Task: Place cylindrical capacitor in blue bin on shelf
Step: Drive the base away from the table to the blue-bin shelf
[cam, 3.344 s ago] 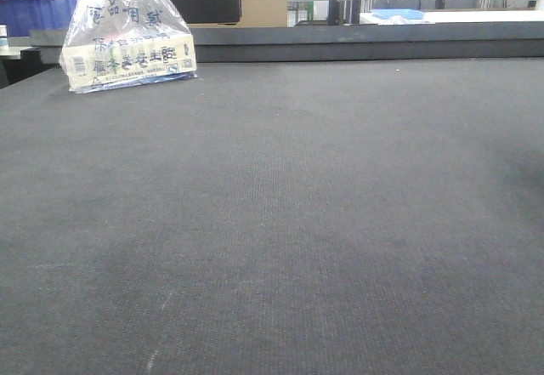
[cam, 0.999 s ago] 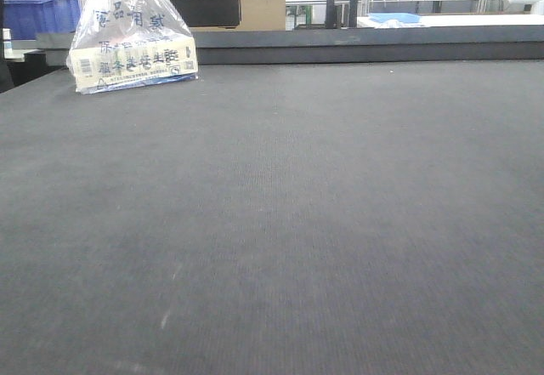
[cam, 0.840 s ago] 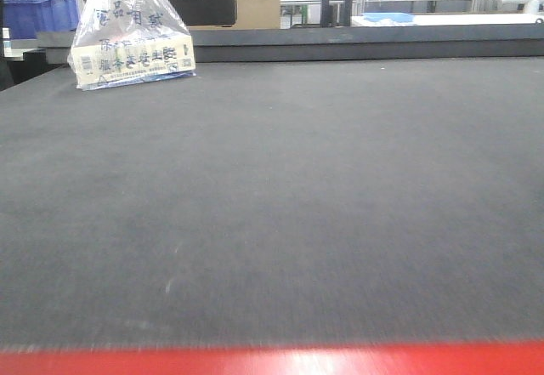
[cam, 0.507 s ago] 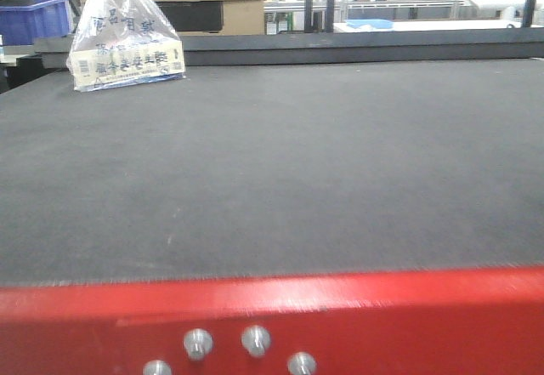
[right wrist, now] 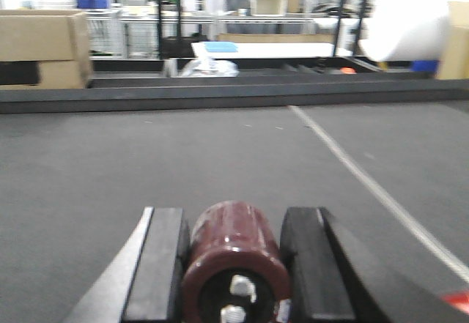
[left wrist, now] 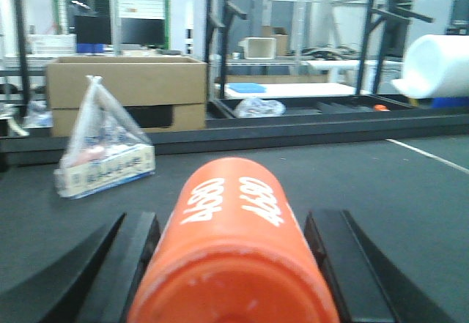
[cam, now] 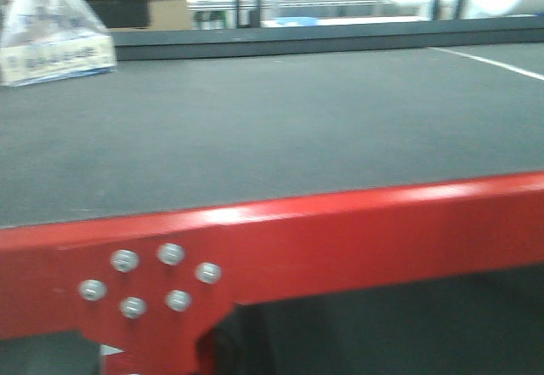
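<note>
My right gripper [right wrist: 233, 217] is shut on a dark red cylindrical capacitor [right wrist: 234, 239] with two silver screw terminals on its near end; it lies lengthwise between the black pads [right wrist: 163, 257]. My left gripper [left wrist: 231, 217] is shut on an orange cylinder [left wrist: 231, 257] printed with white characters, held lengthwise between its black fingers [left wrist: 135, 246]. Both are held above the grey-topped table [right wrist: 146, 154]. The stainless-steel shelf and the blue bin are out of view. Neither gripper shows in the front view.
The table's red front frame [cam: 340, 230] with several silver bolts [cam: 149, 281] fills the lower front view. A clear plastic bag with a printed box [left wrist: 102, 154] stands at the table's far left, also in the front view [cam: 51, 39]. Cardboard boxes [left wrist: 124, 88] and racks stand behind.
The front view has drawn back from the table and turned right. The red front frame has come into view and risen, and the bag has slid to the left edge.
</note>
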`<action>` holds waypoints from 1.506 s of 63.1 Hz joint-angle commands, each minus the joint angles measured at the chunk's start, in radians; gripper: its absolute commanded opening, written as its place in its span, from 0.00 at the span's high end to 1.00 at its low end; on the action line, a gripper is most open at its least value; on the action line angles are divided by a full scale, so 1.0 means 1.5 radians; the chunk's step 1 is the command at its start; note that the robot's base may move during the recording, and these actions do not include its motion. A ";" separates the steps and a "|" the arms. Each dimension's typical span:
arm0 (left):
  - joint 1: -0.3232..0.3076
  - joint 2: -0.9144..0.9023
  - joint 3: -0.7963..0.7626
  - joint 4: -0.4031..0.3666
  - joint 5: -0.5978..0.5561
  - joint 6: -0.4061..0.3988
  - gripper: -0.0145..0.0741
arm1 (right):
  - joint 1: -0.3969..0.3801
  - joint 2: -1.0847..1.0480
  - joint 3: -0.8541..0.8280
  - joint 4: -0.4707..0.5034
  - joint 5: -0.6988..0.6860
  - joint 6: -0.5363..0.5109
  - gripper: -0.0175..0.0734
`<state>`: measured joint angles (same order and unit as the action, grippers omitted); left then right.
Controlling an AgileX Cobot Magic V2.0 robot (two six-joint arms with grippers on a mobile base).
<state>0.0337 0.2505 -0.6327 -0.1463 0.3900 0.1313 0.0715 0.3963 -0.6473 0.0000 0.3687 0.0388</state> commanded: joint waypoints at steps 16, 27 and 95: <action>0.002 -0.004 0.000 -0.004 -0.015 0.002 0.96 | 0.001 -0.002 -0.002 -0.009 -0.022 -0.002 0.99; 0.002 -0.004 0.000 -0.004 -0.015 0.002 0.96 | 0.001 -0.002 -0.002 -0.009 -0.022 -0.002 0.99; 0.002 -0.004 0.000 -0.004 -0.015 0.002 0.96 | 0.001 -0.002 -0.002 -0.009 -0.022 -0.002 0.99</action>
<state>0.0337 0.2505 -0.6327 -0.1463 0.3900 0.1313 0.0715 0.3963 -0.6473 -0.0053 0.3687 0.0388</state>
